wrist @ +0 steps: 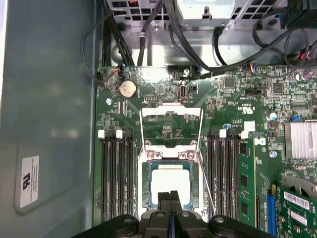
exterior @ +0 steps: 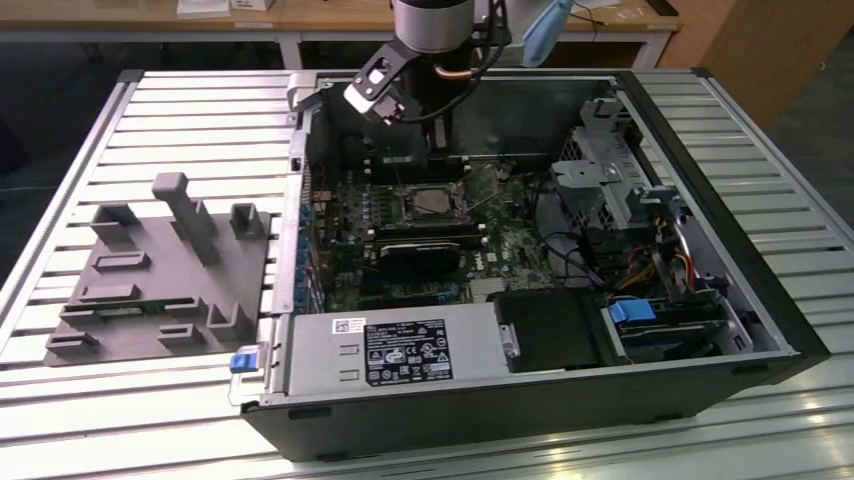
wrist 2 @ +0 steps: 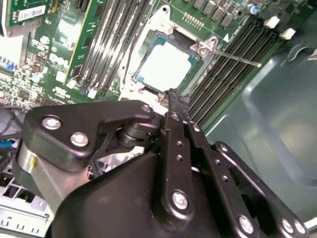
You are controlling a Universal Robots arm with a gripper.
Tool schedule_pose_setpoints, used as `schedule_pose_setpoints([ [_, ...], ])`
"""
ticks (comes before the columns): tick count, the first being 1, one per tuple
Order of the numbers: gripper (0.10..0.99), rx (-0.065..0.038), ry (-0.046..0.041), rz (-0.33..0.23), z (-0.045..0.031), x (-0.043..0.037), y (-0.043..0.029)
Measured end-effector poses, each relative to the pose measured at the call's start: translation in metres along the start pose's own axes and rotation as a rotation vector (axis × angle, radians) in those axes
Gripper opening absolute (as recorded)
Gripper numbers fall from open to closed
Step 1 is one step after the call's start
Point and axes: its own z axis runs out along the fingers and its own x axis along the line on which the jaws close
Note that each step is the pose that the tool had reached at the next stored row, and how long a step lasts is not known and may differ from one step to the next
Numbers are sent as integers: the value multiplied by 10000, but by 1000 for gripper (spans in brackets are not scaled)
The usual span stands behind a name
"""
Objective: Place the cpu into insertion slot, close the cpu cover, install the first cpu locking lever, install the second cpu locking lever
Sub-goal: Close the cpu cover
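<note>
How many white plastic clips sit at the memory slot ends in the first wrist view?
4 white clips: two on one side of the silver-grey square cpu, two on the other. More may be hidden.

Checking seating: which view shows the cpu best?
First wrist view: the cpu is seen square-on, though the tips of the hand cover one edge. The second wrist view shows the cpu obliquely, washed by glare. The exterior view shows the cpu from afar.

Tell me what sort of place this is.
Probably a robotics lab or workshop: an opened computer case on a slatted metal table, a grey fixture block beside it, wooden desks behind.
</note>
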Motion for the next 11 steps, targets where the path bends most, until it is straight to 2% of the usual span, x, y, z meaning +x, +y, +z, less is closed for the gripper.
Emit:
schedule_pose_setpoints([
  [11, 102, 70, -2, 3, 36, 11, 399],
])
